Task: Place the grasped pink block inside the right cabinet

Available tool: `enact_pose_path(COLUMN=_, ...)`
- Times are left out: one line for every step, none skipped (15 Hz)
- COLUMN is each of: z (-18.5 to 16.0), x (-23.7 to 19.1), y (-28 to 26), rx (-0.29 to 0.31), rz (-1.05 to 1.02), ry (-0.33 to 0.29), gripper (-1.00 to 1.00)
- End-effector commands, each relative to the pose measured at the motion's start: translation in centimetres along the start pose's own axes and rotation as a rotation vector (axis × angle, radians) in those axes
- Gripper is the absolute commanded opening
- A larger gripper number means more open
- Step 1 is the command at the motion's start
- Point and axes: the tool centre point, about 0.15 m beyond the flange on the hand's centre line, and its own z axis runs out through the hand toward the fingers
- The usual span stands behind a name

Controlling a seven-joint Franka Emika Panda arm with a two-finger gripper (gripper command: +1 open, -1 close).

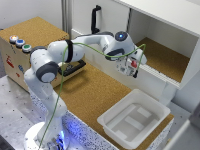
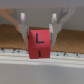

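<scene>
The step in hand, as I judge it, is the carry-in: the pink block [image 1: 134, 64] is already gripped and hangs in the air just outside the mouth of the right cabinet [image 1: 165, 57], on the side of the opening that faces the robot's base, and not yet over the cabinet's cork-brown floor. The gripper [image 1: 132, 66] is tipped toward the opening, with the arm stretched across the cork desk [image 1: 92, 92] from the base. The next move most likely calls for pushing the block on past the cabinet's white front sill [image 2: 42, 64] and far enough into the cabinet that it rests on the floor rather than on the lip, then lowering before letting go (the sill sits close under the block in the wrist view, so clearance there looks like the thing to watch). The fingers [image 2: 23, 25] are clamped on the pink block, one on each side of its upper part, parted only as far as the cube is wide; its face marked with an L shows plainly between them. The white tray [image 1: 134, 120] lies on the desk near the cabinet's front, below the gripper in the exterior view, and has no part in this step.
</scene>
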Motion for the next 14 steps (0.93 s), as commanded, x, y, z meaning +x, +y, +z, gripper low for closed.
enact_pose_path(z=5.2, x=6.3, y=2.7, rx=0.069, rz=0.001, ry=-0.01, gripper=-1.0)
enact_pose_path(z=5.4, x=6.7, y=3.0, rx=0.073, rz=0.001, ry=-0.005, gripper=-1.0)
enact_pose_path(z=5.8, x=6.9, y=3.1, rx=0.081, rz=-0.003, ry=-0.006, gripper=-1.0)
enact_pose_path(z=6.4, x=7.0, y=3.3, rx=0.09, rz=-0.003, ry=-0.012, gripper=-1.0)
enact_pose_path(z=7.0, x=7.0, y=3.5, rx=0.099, rz=0.005, ry=-0.019, gripper=-1.0)
enact_pose_path(z=7.7, x=7.0, y=3.7, rx=0.106, rz=0.014, ry=-0.024, gripper=-1.0)
enact_pose_path(z=8.6, x=7.2, y=3.9, rx=0.116, rz=0.021, ry=-0.034, gripper=-1.0)
enact_pose_path(z=9.3, x=7.4, y=4.1, rx=0.118, rz=0.034, ry=-0.043, gripper=-1.0)
enact_pose_path(z=9.9, x=7.5, y=4.2, rx=0.108, rz=0.04, ry=-0.045, gripper=-1.0)
enact_pose_path(z=10.2, x=7.6, y=4.4, rx=0.1, rz=0.052, ry=-0.053, gripper=-1.0)
enact_pose_path(z=10.0, x=7.8, y=4.5, rx=0.095, rz=0.063, ry=-0.054, gripper=1.0)
enact_pose_path(z=9.2, x=7.8, y=4.6, rx=0.098, rz=0.068, ry=-0.028, gripper=1.0)
enact_pose_path(z=8.3, x=7.6, y=4.7, rx=0.109, rz=0.072, ry=-0.007, gripper=1.0)
enact_pose_path(z=7.3, x=7.3, y=4.4, rx=0.113, rz=0.07, ry=0.018, gripper=1.0)
